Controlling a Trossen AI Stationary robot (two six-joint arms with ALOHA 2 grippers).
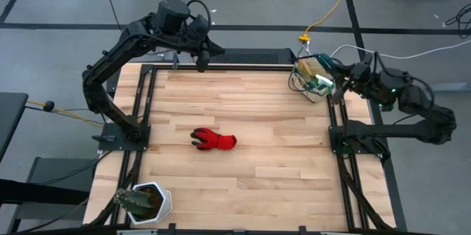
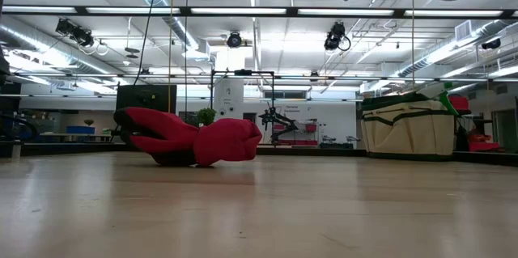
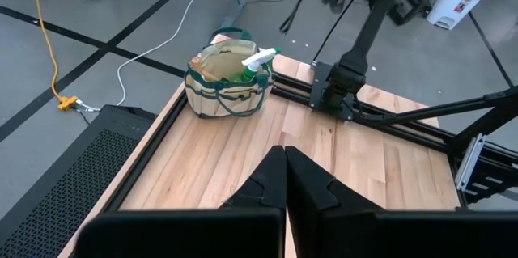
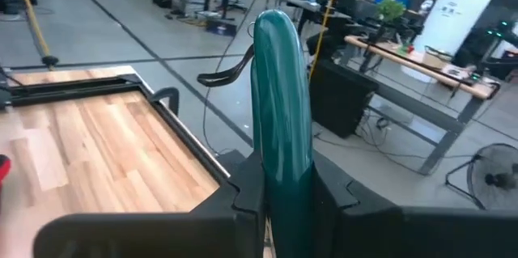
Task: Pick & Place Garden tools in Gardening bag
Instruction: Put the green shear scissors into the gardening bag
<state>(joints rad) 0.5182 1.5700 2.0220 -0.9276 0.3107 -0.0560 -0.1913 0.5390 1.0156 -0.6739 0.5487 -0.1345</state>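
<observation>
Item: right gripper (image 4: 279, 197), closed to a narrow gap on a slim dark green tool handle (image 4: 282, 104) that stands up between its fingers. What sits at the tool's other end cannot be told. The high view places this gripper just beside the gardening bag (image 1: 315, 76), at the table's far right corner.

Item: gardening bag, beige canvas with green trim, upright, mouth open. A translucent green spray bottle (image 3: 257, 59) already pokes out of it.

Item: red glove (image 1: 214, 141), lying flat at mid-table, well apart from both grippers and from the bag. Not yet collected.

Item: left gripper (image 3: 285, 179), fingers pressed fully together, holding nothing, parked over the far left of the table, well away from the glove.

Item: white pot with a dark plant (image 1: 143, 201), near left corner; not part of the job.

Hazards, as judged: the bag is soft and sits at the table (image 1: 250, 183) edge, so a handle lowered off-centre could catch the rim or looped handles, fold the wall inward, or nudge the bag off the boards. The bottle crowds the opening and could deflect the tool on release.
</observation>
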